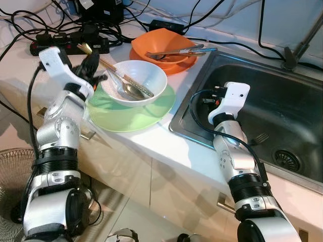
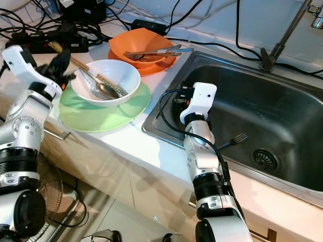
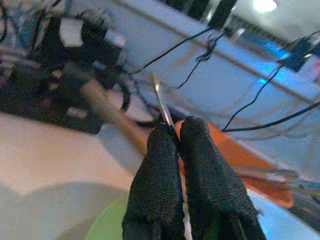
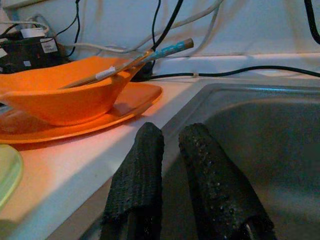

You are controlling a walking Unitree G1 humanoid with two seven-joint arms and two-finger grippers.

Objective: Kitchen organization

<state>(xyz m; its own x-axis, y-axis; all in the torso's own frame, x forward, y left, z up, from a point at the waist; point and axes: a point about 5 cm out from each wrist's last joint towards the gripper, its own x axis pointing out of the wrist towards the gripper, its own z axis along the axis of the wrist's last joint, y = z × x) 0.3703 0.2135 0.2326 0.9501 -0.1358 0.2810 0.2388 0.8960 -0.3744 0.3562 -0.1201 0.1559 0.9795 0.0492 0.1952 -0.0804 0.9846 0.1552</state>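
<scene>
A white bowl stands on a green plate on the counter, holding a spoon and wooden chopsticks. My left gripper is at the bowl's left rim, shut on the thin metal handle of a utensil. Behind it, an orange bowl on an orange plate carries several utensils across its rim. My right gripper hovers over the left edge of the steel sink, fingers slightly apart with nothing between them. A fork lies in the sink.
A power strip and tangled black cables crowd the back of the counter. The faucet base stands behind the sink and the drain is at its right. A fan stands on the floor at lower left.
</scene>
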